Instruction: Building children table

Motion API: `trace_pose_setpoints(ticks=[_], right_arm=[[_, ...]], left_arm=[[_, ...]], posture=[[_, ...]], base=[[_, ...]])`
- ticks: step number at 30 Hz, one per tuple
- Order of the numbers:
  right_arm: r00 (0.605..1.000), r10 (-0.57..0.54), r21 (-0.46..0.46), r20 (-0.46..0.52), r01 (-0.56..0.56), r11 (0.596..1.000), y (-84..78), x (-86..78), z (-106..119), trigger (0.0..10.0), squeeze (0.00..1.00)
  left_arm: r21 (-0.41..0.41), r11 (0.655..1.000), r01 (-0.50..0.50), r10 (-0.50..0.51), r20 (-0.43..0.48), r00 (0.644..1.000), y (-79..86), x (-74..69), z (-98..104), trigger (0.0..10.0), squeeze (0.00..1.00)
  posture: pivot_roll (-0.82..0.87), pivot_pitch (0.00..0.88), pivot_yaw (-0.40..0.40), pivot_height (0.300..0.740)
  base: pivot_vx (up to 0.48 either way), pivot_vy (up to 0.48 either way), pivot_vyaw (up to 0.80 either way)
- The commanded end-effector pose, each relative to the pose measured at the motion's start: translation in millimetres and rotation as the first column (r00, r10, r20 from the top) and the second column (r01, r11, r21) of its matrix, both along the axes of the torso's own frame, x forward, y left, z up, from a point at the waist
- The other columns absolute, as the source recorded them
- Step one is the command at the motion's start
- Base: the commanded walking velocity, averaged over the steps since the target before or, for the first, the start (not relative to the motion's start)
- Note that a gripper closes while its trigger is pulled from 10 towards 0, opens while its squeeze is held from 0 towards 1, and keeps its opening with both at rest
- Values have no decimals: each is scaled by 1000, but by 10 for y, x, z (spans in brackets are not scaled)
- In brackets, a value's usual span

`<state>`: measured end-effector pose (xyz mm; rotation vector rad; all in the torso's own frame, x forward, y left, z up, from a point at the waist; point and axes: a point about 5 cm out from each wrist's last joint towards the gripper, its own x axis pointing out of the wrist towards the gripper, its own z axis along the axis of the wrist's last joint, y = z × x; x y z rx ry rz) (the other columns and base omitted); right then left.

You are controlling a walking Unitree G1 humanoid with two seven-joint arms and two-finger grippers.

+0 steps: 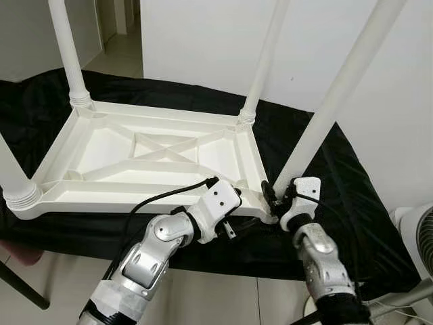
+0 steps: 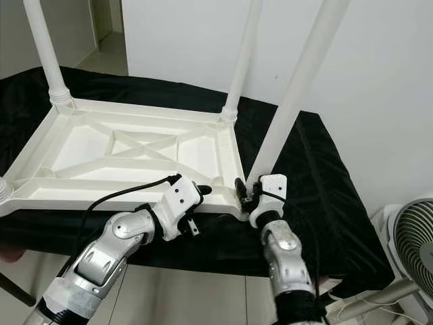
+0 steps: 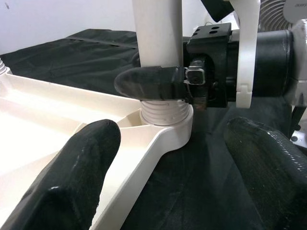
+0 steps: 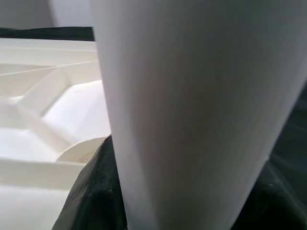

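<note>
Head views: upturned white table top (image 1: 149, 156) lies on a black-covered surface (image 1: 338, 189), legs cut off above. My right tool (image 1: 274, 196) clamps the near-right leg (image 1: 331, 108) at its base. Left wrist view: my left tool (image 3: 172, 158) gapes open, empty, beside that corner. Right wrist view: leg fills frame, fingers (image 4: 91, 191) barely visible.

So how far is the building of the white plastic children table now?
The white plastic tabletop lies upside down on the black cloth, with three white legs standing in its corners. The right gripper is shut on the fourth white leg at its threaded socket, while the open left gripper waits beside. Seating that leg and turning the table upright look left.
</note>
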<state>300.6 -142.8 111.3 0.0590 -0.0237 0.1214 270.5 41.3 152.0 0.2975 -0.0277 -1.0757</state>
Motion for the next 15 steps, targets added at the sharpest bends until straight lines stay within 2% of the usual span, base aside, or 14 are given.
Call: trace_pose_setpoints(ticks=[1,3,6,11,15], right_arm=[[994,-58,9,-92,59,998,85,-90,-162,10000,0],[993,-67,22,-94,69,997,98,-100,-164,10000,0],[979,-181,56,-96,187,981,140,-149,-165,10000,0],[971,-212,81,-114,221,972,192,-183,-140,10000,0],[966,-227,79,-122,237,968,160,-201,-133,10000,0]], left_arm=[[11,999,42,-42,-14,999,-31,-26,-12,10000,0],[11,999,42,-42,-14,999,-30,-29,-12,10000,0],[14,999,46,-46,-12,999,-29,-35,-9,10000,0],[15,999,46,-46,-13,999,-25,-31,-8,10000,0],[14,998,54,-54,-14,998,-34,-44,-13,10000,0]], posture=[[-9,0,-117,740],[-9,0,-117,740],[-3,0,-118,740],[-5,0,-116,740],[-13,0,-119,740]], base=[[0,0,0],[0,0,0],[0,0,0],[0,0,0],[0,0,0]])
